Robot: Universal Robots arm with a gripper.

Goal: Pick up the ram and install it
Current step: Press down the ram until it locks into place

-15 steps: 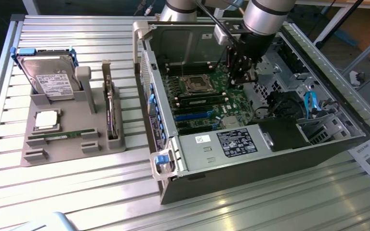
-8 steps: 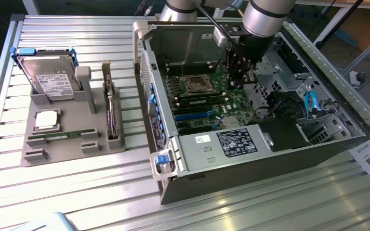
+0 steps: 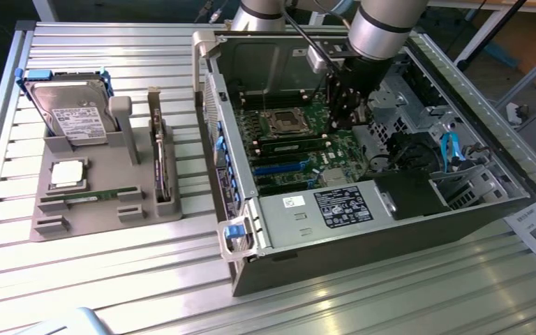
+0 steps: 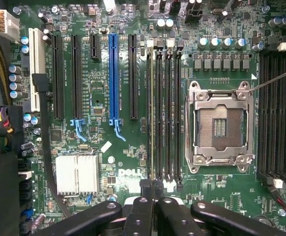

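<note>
In a memory slot on the motherboard: that's where the ram (image 3: 86, 197) is, a thin green stick standing on edge, inside the case.
Jaws: the gripper (image 4: 152, 189) is pressed together, and I can't make out anything pinched in it.
Gripper spot: down inside the open computer case (image 3: 214, 105), hovering over the motherboard at one end of the memory slots (image 4: 165, 113), with the empty CPU socket (image 4: 220, 125) just beside them.
Which way the ram lies: right at the jaws, inside the case, in the slot in line with them.
Long axis: roughly left-right in the exterior view.
In the way: nothing between ram and jaws.
Neighbours: empty CPU socket and the other memory slots beside the ram.
Not sure: the slot in line with the jaws shows a paler strip, can't tell if the stick sits all the way down in it.
</note>
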